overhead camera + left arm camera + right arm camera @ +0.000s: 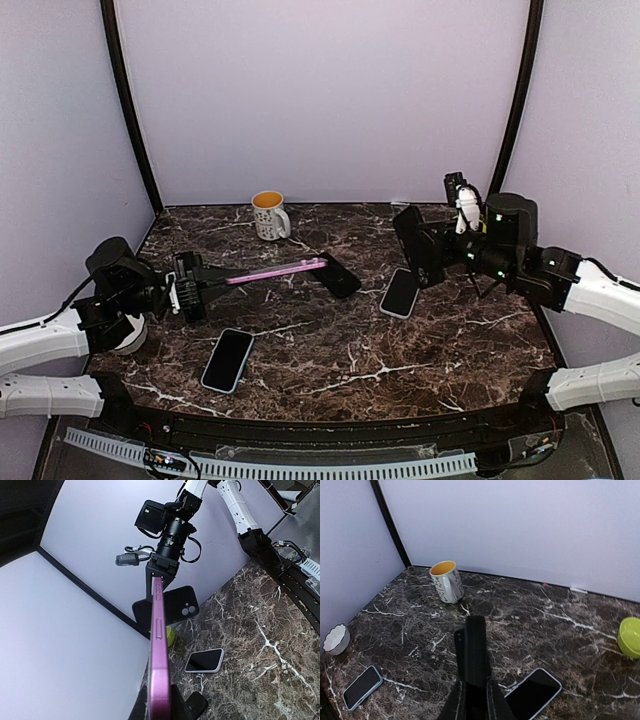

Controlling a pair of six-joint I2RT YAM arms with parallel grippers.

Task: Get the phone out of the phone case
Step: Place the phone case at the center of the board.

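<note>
Above the marble table (330,385) — your left gripper (212,283) is clamped on the pink case (275,271), held edge-up and nearly level | your right gripper (476,695) is closed on the black phone (176,607), raised off the table, well apart from the pink case

You won't find any text, brand, number or sign that can be read in these views. The dark marks on the white mug (270,216) are too small to tell as letters, and the 2 phones (228,360) (400,293) lying on the table have dark screens.
</note>
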